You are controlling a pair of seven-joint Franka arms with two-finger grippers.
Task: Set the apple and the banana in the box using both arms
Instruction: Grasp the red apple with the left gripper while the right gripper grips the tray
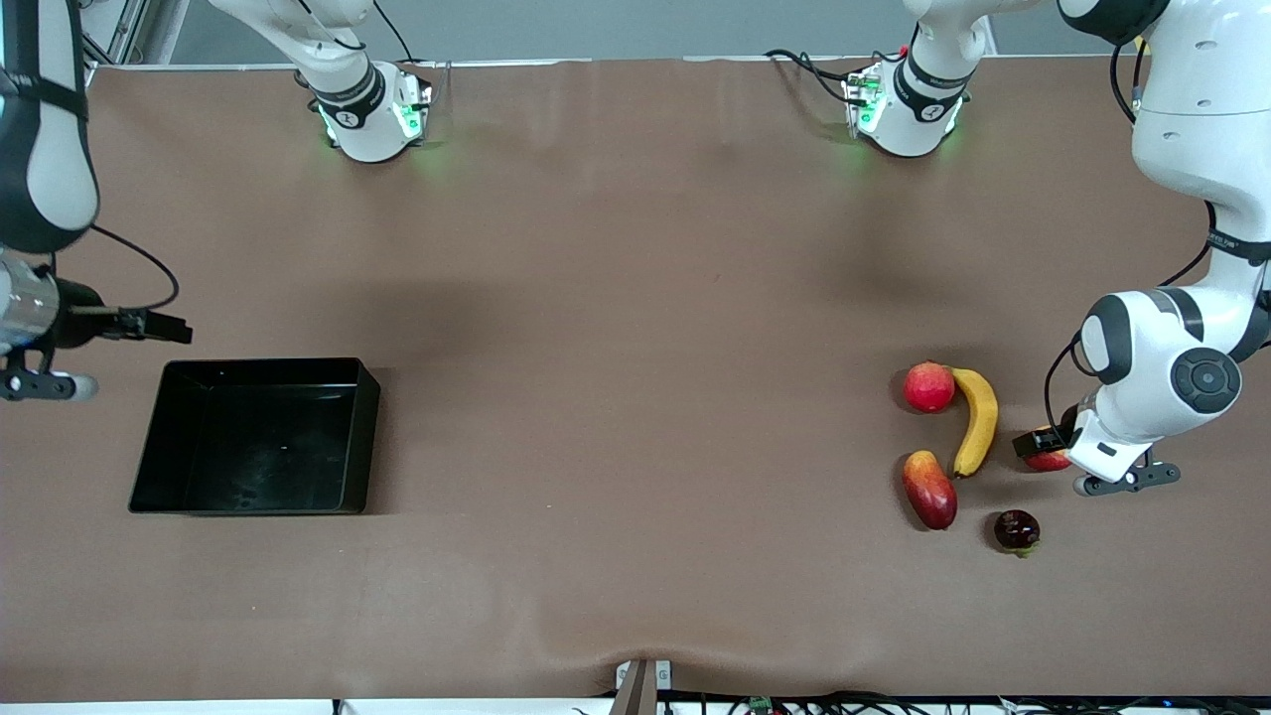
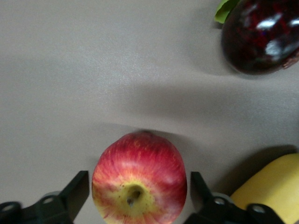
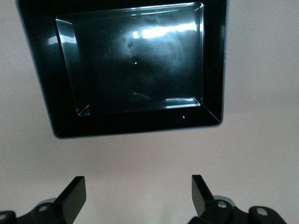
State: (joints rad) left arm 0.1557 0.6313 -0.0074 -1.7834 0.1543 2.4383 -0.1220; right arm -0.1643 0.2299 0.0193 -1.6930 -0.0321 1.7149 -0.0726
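Note:
The apple (image 2: 139,177), red with a yellowish stem dimple, sits on the table between the fingers of my left gripper (image 2: 138,186), which is open with a small gap on each side. In the front view the left gripper (image 1: 1040,445) is low over the apple (image 1: 1049,460), beside the banana (image 1: 978,422). The banana's end also shows in the left wrist view (image 2: 271,186). The black box (image 1: 367,437) stands empty at the right arm's end of the table. My right gripper (image 1: 159,325) is open and empty over the table beside the box (image 3: 135,123).
A pinkish-red round fruit (image 1: 929,387) lies against the banana's end. A red-and-yellow mango (image 1: 929,489) and a dark purple fruit (image 1: 1017,530) lie nearer the front camera; the purple fruit also shows in the left wrist view (image 2: 259,37).

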